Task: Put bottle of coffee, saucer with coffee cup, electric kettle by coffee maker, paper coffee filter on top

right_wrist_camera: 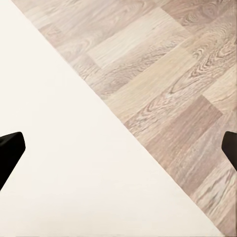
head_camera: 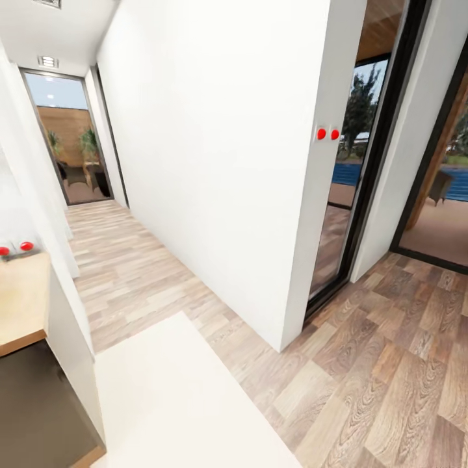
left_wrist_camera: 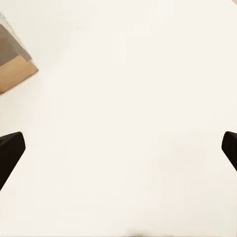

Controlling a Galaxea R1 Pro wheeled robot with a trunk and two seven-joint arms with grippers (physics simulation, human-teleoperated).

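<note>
Head view is showing the kitchen countertop [head_camera: 23, 305] cut off at lower left; both grippers, left [left_wrist_camera: 118, 148] and right [right_wrist_camera: 118, 148], are hanging spread wide, holding nothing.

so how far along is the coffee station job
Nothing looks done from here. The robot is in transit: the head view looks down a hallway with a wood floor, a white rug and a countertop corner at its left, bare where it shows. Both hands, left and right, are open and hold nothing. By what shows, every placement is left.
</note>
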